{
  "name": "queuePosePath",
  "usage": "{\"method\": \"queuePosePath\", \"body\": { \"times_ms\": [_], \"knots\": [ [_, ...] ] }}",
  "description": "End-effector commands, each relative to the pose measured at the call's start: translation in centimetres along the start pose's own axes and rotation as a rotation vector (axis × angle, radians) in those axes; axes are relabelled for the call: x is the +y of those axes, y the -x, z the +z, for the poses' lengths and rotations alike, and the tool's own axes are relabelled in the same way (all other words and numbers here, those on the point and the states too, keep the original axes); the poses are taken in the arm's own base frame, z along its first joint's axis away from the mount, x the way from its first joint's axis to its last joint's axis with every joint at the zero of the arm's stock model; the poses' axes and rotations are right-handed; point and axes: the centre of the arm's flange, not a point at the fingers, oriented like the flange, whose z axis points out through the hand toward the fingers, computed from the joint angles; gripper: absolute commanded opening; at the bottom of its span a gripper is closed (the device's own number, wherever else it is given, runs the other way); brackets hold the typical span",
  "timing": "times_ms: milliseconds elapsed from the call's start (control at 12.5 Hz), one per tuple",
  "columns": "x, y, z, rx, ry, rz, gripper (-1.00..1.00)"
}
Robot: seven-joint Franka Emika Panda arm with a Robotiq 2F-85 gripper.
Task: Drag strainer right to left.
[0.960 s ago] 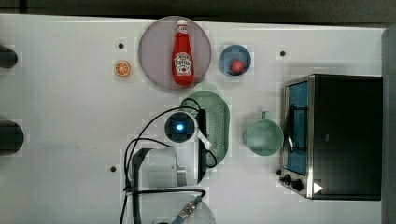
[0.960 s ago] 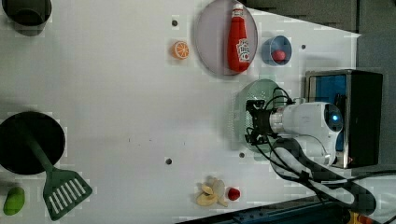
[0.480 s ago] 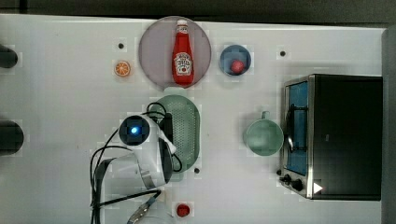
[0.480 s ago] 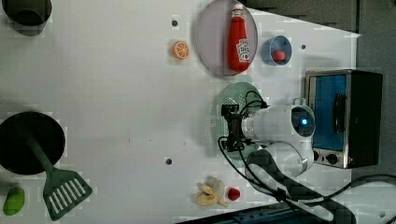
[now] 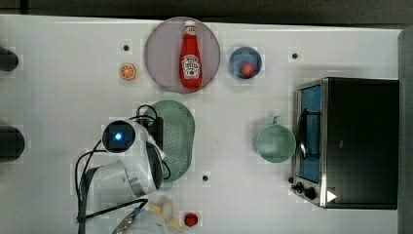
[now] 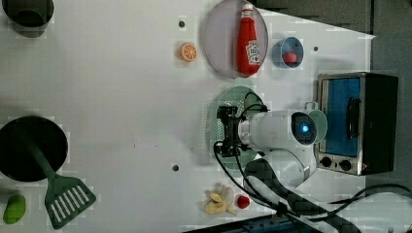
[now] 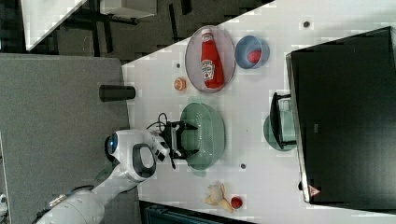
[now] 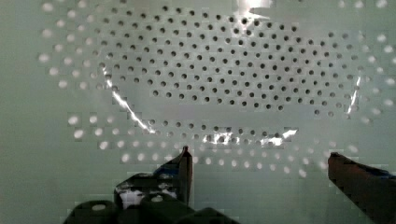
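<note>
- Since a moment ago, the strainer (image 5: 176, 139) has slid leftward across the white desk (image 5: 63, 102) in the top view, w/ the arm travelling along w/ it; it began close beside the green mug (image 5: 275, 143) and now sits well apart from it.
- Strainer now lies mid-desk in the top view, just below the grey plate (image 5: 160, 53) carrying the ketchup bottle (image 5: 190, 54), w/ the mug and toaster oven (image 5: 350, 141) off to its right.
- Tool (image 8: 259, 161) has its fingers spread fully wide, both tips down inside the strainer's bowl, gripping nothing; it seems to push from inside rather than pinch.
- Judgement: drag is well under way, maybe near done; plenty of bare desk remains on the top view's left if more travel is wanted.
- Wrist view gives what the others can't: the perforated floor up close, one dark fingertip (image 8: 186, 161) either side, nothing betw. them.
- Left view shows items wholly or partly outside the top view: a black pan (image 6: 29, 148), green spatula (image 6: 60, 194) and a small green item (image 6: 14, 208) at the left view's left.
- Right view shows the tool's black fingers reaching over the strainer's rim (image 7: 184, 135) from the arm side, hidden under the wrist in the top view.
</note>
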Motion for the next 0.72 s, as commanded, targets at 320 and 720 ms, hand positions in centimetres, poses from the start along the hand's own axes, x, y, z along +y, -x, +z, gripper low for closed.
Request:
{"method": "queuePosePath", "body": {
  "times_ms": [320,720],
  "knots": [
    [-0.2,8.7,0.0,-0.071,-0.018,0.023,1.00],
    [-0.3,13.5,0.4,-0.092,-0.026,0.045,1.00]
  ]
}}
